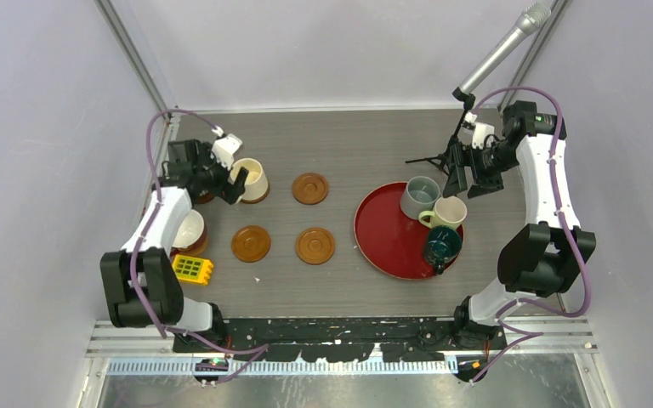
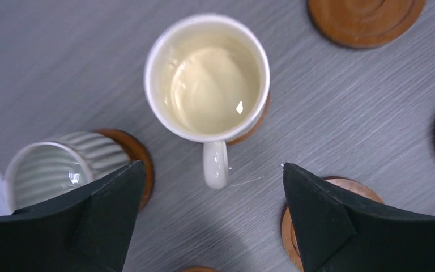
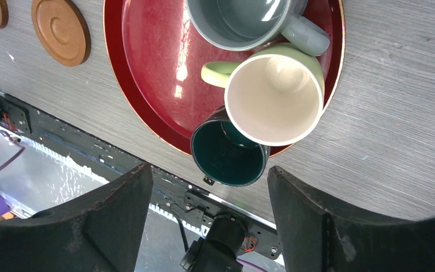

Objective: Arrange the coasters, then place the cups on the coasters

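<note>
A cream cup stands on a coaster, its handle pointing at my left gripper. That gripper is open, its fingers wide on either side of the handle and touching nothing. A ribbed cup sits on another coaster to the left. Bare coasters lie mid-table. The grey-blue cup, pale green cup and dark teal cup stand on the red tray. My right gripper hovers open above the dark teal cup.
A yellow-green block lies at the front left, near the left arm's base. A small black tripod and a microphone boom stand at the back right. Another coaster lies partly under my left gripper's right finger.
</note>
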